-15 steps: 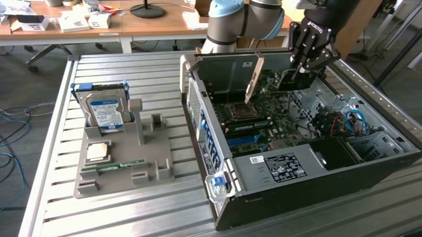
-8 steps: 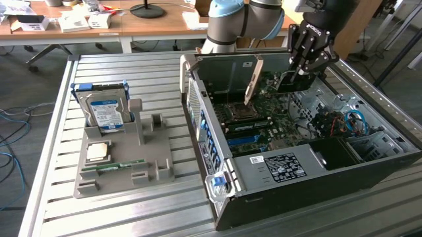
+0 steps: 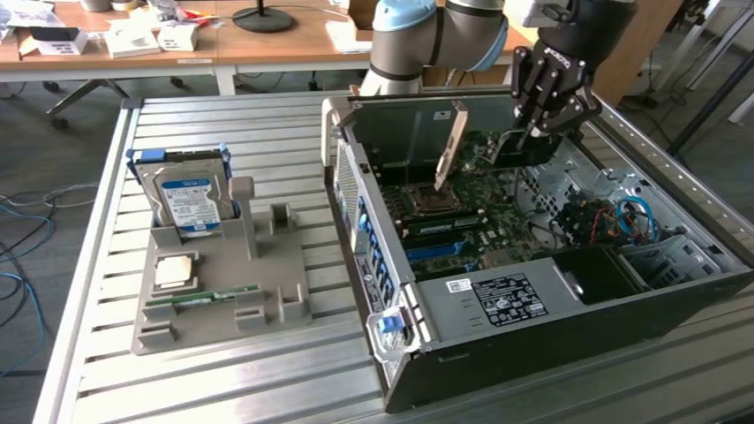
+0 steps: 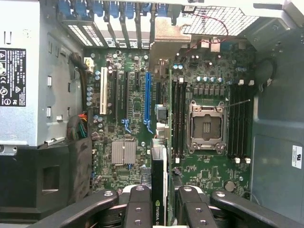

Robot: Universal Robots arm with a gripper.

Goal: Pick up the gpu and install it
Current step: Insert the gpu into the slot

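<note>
1. Slatted metal desk below, with an open black computer tower case lying on it.
2. My tool grips the green gpu card with black cooler and silver bracket, edge-down over the green motherboard.
3. Light, stiff and fragile, I'd say: hold it by the cooler block and board edges.

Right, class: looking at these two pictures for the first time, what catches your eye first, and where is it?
The open computer case on the exterior view's right strikes first, its green motherboard laid bare. Over it the black gripper holds the gpu on edge. On the exterior view's left a hard drive with a blue-white label stands upright in a grey holder.
</note>
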